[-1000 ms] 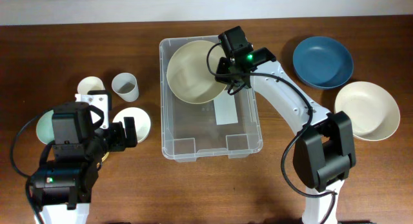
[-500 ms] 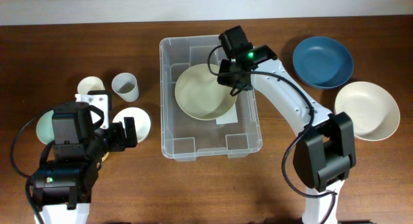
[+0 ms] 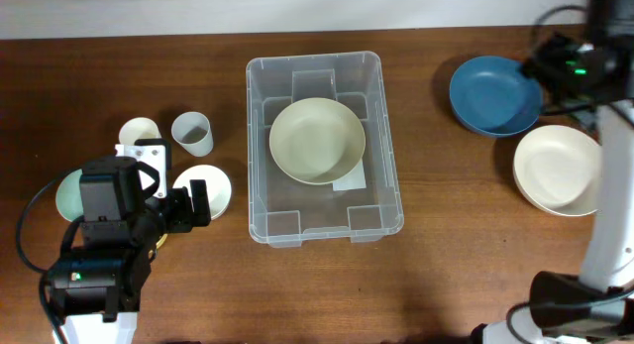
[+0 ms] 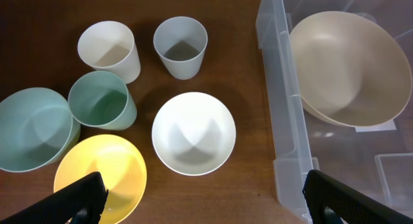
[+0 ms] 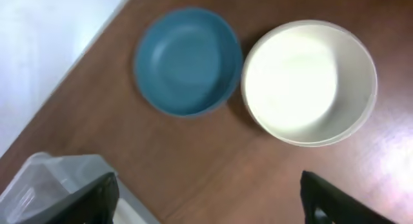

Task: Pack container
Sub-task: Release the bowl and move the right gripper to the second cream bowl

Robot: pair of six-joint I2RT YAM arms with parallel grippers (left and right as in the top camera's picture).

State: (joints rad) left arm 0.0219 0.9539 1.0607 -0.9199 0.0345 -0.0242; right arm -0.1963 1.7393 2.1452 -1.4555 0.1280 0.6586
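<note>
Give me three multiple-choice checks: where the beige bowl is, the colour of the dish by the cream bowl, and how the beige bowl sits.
1. The beige bowl is: A inside the clear bin; B on the floor; C held in the air.
2. The dish beside the cream bowl is: A red; B blue; C black.
3. The beige bowl sits: A upside down; B on edge; C upright.
Answers: A, the bin walls surround it; B, plainly blue in both views; C, its hollow faces up.
</note>
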